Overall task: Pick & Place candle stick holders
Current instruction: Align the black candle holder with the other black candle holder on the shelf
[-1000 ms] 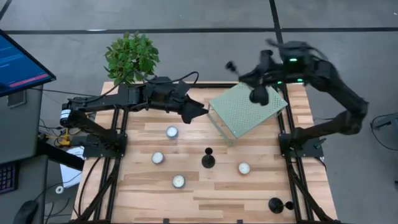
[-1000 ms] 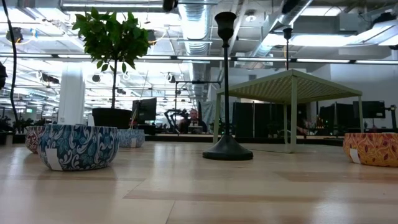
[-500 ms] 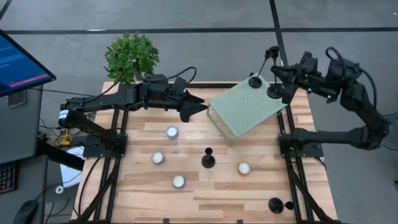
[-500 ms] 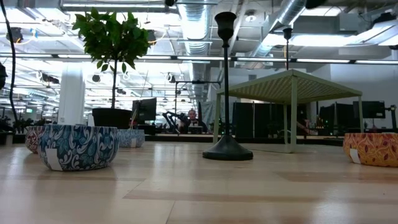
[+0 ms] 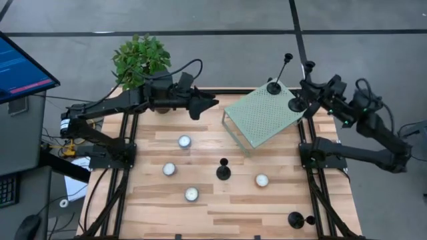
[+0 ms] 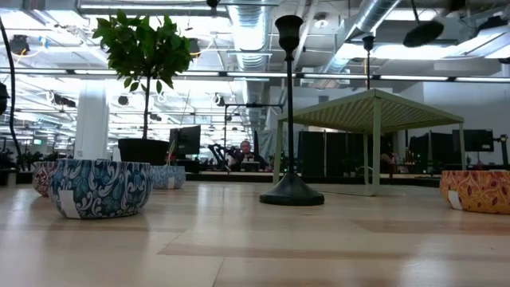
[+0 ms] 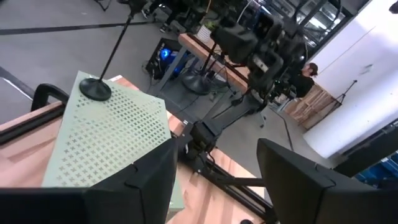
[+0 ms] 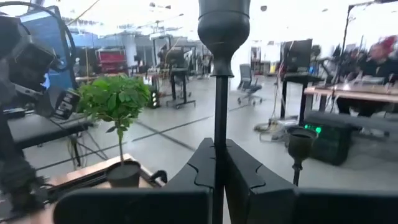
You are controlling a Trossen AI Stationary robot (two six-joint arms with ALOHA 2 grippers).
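Found at the near right corner of the table (image 5: 220, 212) a candle stick holder (image 5: 295, 219), well apart from the rest. Counted four white tealights (image 5: 191, 194) spread across the wood behind it, and between them an upright holder (image 5: 223, 173) near the table's middle, standing alone and seen tall and dark in the low view. Saw farther back a pale green perforated stand (image 5: 260, 123), set askew on the right half of the table, with a long-stemmed holder (image 5: 273, 87) resting by its disc base on the far part of the top. Found the right gripper (image 5: 308, 107) at the stand's far right corner, fingers pressed together on the thin stem of another holder (image 5: 296, 105), whose base sat at or just above the stand's edge; could not tell whether it touched. Saw the left gripper (image 5: 212, 105) hovering over the table's far edge just left of the stand, fingers (image 7: 143, 180) apart and holding nothing. Noted a potted plant (image 5: 140, 60) on the far left part of the table.
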